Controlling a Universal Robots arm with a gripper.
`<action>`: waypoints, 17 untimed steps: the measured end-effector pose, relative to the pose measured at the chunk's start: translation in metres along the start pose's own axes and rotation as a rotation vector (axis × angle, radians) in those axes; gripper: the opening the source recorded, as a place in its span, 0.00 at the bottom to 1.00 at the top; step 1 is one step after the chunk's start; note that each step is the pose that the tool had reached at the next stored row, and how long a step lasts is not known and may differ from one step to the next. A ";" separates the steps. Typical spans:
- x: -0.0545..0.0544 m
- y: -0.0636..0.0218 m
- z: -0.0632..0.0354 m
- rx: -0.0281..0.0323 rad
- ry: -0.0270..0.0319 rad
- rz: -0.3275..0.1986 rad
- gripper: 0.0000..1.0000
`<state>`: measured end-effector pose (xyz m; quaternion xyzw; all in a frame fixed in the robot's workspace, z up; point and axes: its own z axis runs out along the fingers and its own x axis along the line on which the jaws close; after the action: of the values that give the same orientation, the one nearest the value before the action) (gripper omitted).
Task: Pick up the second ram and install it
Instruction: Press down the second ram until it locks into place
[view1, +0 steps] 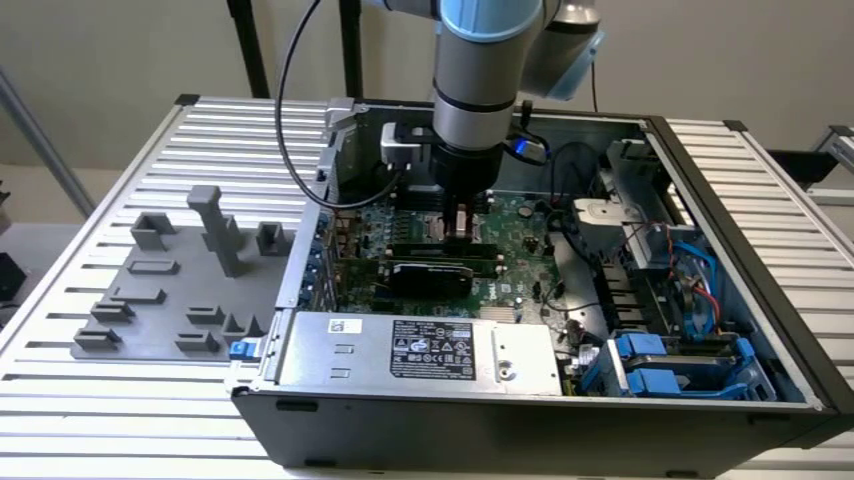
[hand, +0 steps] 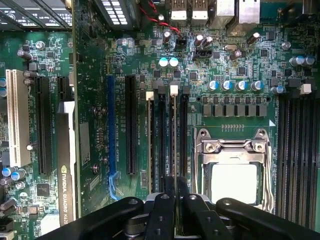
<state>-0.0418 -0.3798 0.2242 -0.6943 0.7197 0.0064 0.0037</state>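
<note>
Install step is being worked, judging by the pose: the arm is being held down inside the open PC case (view1: 534, 420), with the gripper (view1: 461, 232) sitting low over the motherboard (view1: 514, 235), well apart from the grey tray (view1: 160, 300) on the exterior view's left. In the wrist view the gripper (hand: 175, 192) is being seen with its fingers (hand: 161, 210) drawn close together, pinching a thin edge-on strip that is being read as the second ram (hand: 173, 140). The stick is being held lengthwise along the bank of memory slots (hand: 162, 135), between the long expansion slots (hand: 131, 125) and the CPU socket (hand: 234, 175), with its far end by a white latch (hand: 173, 90). Whether it is being pressed fully home or just resting in the slot mouth cannot be told. A second thin pale edge (hand: 149, 145) with its own white latch (hand: 149, 95) is being shown in the neighbouring slot; probably another stick, not confirmed. Pick-up is being judged done, seating not confirmed. Next move is being judged to call for: the stick being kept square to the slot and upright, the notch being matched, pressure being applied straight down and evenly along its length, the end latches being left free to close, and the graphics card (hand: 65, 165) being kept clear of
</note>
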 end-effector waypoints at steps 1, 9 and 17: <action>0.000 0.0000 0.0000 -0.0001 0.0003 0.000 0.00; 0.000 0.0000 0.0000 -0.0003 0.0026 0.000 0.00; 0.000 0.0003 0.0000 -0.0002 0.0027 0.000 0.00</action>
<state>-0.0422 -0.3798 0.2242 -0.6943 0.7197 0.0055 0.0027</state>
